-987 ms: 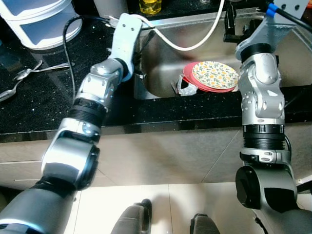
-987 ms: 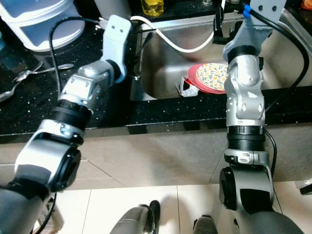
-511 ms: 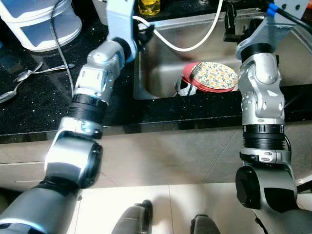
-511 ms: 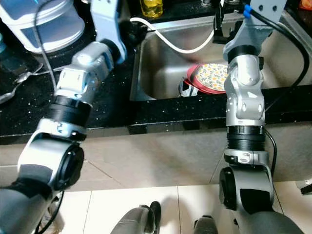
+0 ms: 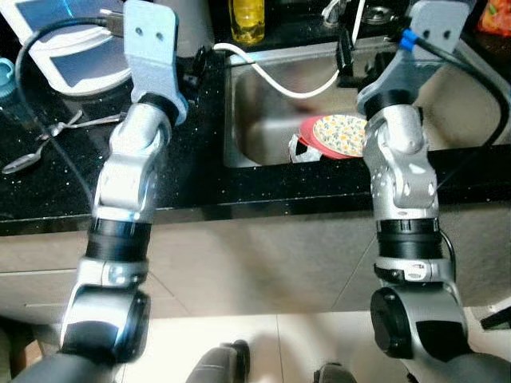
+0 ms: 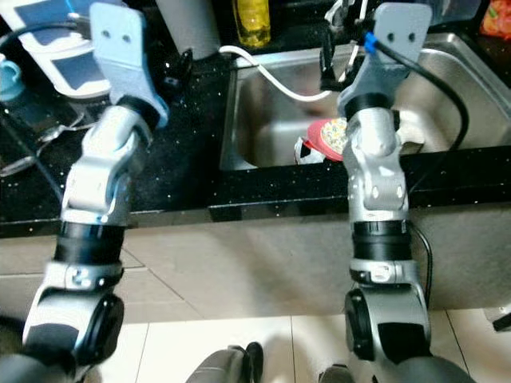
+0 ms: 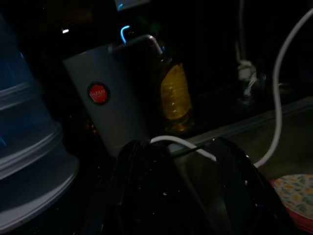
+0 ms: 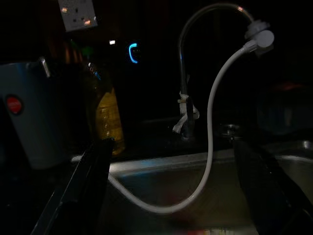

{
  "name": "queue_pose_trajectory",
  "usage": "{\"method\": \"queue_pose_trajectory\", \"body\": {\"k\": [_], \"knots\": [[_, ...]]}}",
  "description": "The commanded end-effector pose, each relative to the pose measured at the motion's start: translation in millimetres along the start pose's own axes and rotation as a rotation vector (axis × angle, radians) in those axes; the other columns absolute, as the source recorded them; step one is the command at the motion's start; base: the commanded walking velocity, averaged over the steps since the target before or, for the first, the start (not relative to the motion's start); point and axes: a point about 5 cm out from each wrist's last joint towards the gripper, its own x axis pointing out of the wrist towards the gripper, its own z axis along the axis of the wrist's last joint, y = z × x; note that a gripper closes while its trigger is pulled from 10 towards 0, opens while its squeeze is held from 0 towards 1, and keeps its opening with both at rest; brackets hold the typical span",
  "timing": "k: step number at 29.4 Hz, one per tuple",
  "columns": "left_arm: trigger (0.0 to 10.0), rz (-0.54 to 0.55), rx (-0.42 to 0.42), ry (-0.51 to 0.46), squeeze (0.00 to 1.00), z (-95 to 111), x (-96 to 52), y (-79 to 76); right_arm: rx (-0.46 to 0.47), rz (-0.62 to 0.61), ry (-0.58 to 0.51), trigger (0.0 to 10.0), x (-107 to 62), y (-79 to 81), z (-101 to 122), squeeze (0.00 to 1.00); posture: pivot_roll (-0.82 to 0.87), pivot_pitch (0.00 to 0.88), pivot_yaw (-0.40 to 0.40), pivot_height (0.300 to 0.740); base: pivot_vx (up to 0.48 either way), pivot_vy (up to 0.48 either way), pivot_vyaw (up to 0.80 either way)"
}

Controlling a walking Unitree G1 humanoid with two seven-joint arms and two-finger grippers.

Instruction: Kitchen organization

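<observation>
Dishes sit in the steel sink [image 5: 263,120]: a floral plate [image 5: 342,133] stacked on a red plate [image 5: 307,132], with a crumpled wrapper [image 5: 297,148] against their near edge, all close to the sink's front wall, so the job seems to be at an early stage with the washing-up not yet lifted out. A white hose [image 5: 279,80] loops from the tap [image 8: 188,73] down into the basin, presumably left there for rinsing. The left gripper [image 7: 178,196] is raised over the black counter [image 5: 48,191] just beside the sink's left rim, pointing at a grey canister with a red badge [image 7: 110,112] and a bottle of yellow liquid [image 7: 175,98] that stand at the back; its two fingers [image 7: 134,191] show with a gap between them, so I judge it spread and empty. The right gripper [image 8: 171,196] hovers above the sink facing the tap, its fingers [image 8: 88,181] wide apart and holding nothing, probably poised there because the plates lie just below and nearer the robot. Spoons [image 5: 48,140] lie loose on the counter to the left, near a stack of white and blue tubs [image 5: 72,48]. Reaching the plates would call for the right arm to drop and tilt down, minding the hose.
</observation>
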Motion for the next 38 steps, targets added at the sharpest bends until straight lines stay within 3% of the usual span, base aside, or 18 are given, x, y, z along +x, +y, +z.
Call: {"method": "queue_pose_trajectory", "body": {"k": [1,3,8,10,16,21,38], "knots": [[10.0,-0.044,0.009,-0.017,0.00,3,-7.0,-9.9,0.009,0.022,0.036,10.0,-10.1,8.4,-8,0.00,0.08,0.032,0.139,0.740,0.000,0.000,0.00],[10.0,-0.062,0.031,-0.010,0.00,0,-15.7,-18.1,-0.015,0.020,0.068,10.0,-21.9,9.9,-17,0.00,0.08,0.029,0.140,0.740,0.000,0.000,0.00],[10.0,-0.061,0.026,0.006,0.00,-5,-22.4,-22.7,-0.049,0.010,0.078,10.0,-28.7,8.3,-21,0.00,0.07,0.027,0.140,0.740,0.000,0.000,0.00],[10.0,-0.039,0.022,0.035,0.00,-15,-35.3,-28.4,-0.073,-0.012,0.081,10.0,-36.5,4.3,-25,0.00,0.06,0.019,0.138,0.740,0.000,0.000,0.00],[10.0,0.006,0.027,0.110,0.00,-32,-51.8,-31.9,-0.088,-0.024,0.086,10.0,-46.7,2.3,-27,0.00,0.06,0.013,0.127,0.740,0.000,0.000,0.00],[10.0,0.070,0.021,0.135,0.00,-37,-52.5,-24.9,-0.098,-0.035,0.089,10.0,-42.9,0.5,-28,0.00,0.07,0.008,0.115,0.740,0.000,0.000,0.00],[10.0,0.140,0.016,0.164,0.00,-43,-56.0,-15.8,-0.110,-0.045,0.096,10.0,-42.3,-1.9,-28,0.00,0.07,0.010,0.117,0.740,0.000,0.000,0.00]]}}
